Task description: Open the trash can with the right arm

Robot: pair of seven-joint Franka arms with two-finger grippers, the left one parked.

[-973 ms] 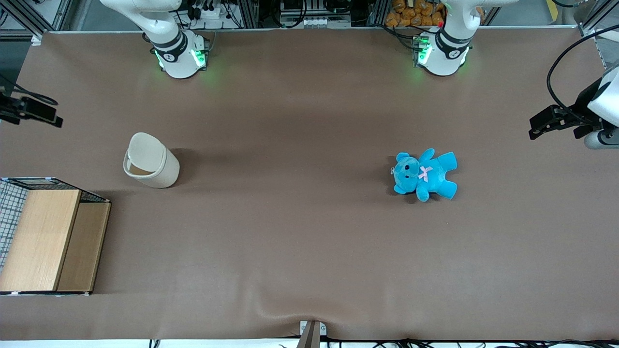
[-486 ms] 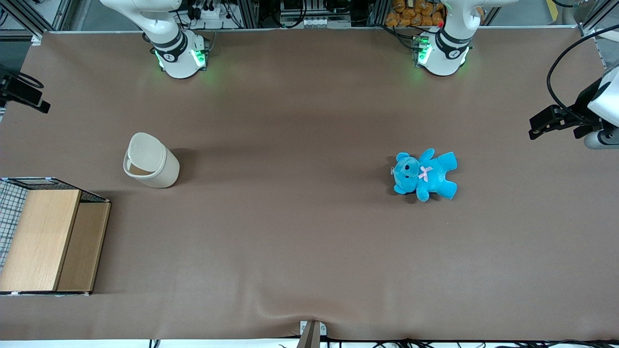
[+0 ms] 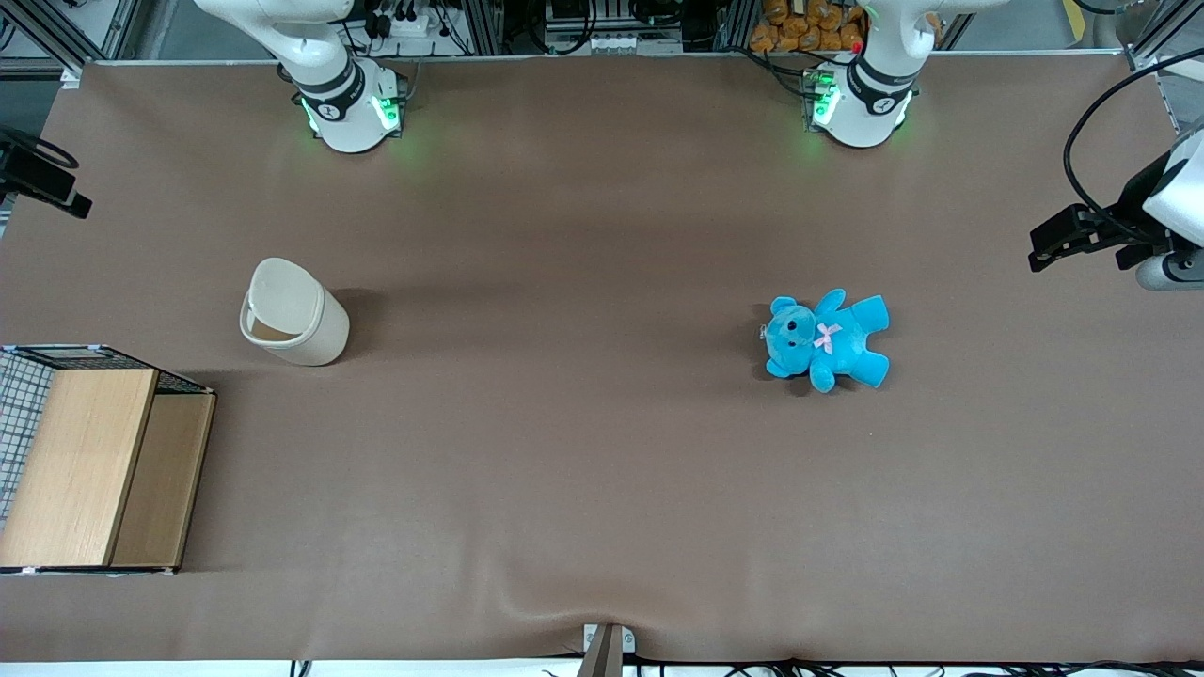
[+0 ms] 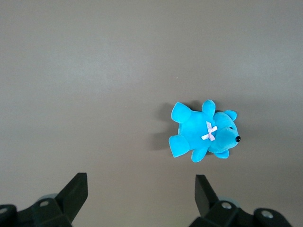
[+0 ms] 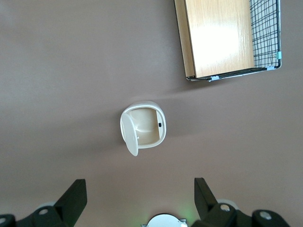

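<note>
Nearest the front cam you have the wood-panelled wire-mesh box (image 3: 94, 461), at the working arm's end of the table (image 3: 564, 489), sitting flat on the brown cover. In the wrist cam the same box (image 5: 227, 38) shows its wood top w/ mesh along one edge.

Next out: trash can (image 3: 293, 312), cream-white, upright on the table, just farther from the front cam than the box and apart from it. Lid (image 3: 285, 292) is already swung up; you see the bin's inside in the right wrist view, trash can (image 5: 144, 126) w/ lid (image 5: 129, 137) standing on edge at one side of the rim. Nothing touches it.

About the same depth, toward the parked arm's end: blue teddy bear (image 3: 826, 340), lying on its back, pink bow on chest, well apart from the can.

Farther still: gripper (image 3: 42, 179) of the right arm, at the table's edge on the working arm's end, up high, well apart from the can and clear of everything. Wrist cam: gripper (image 5: 140, 198) fingers (image 5: 73, 201) spread wide, holding nothing, can seen between them far below.

Arm base (image 3: 348, 108) sits at the farthest table edge, green lights on.
</note>
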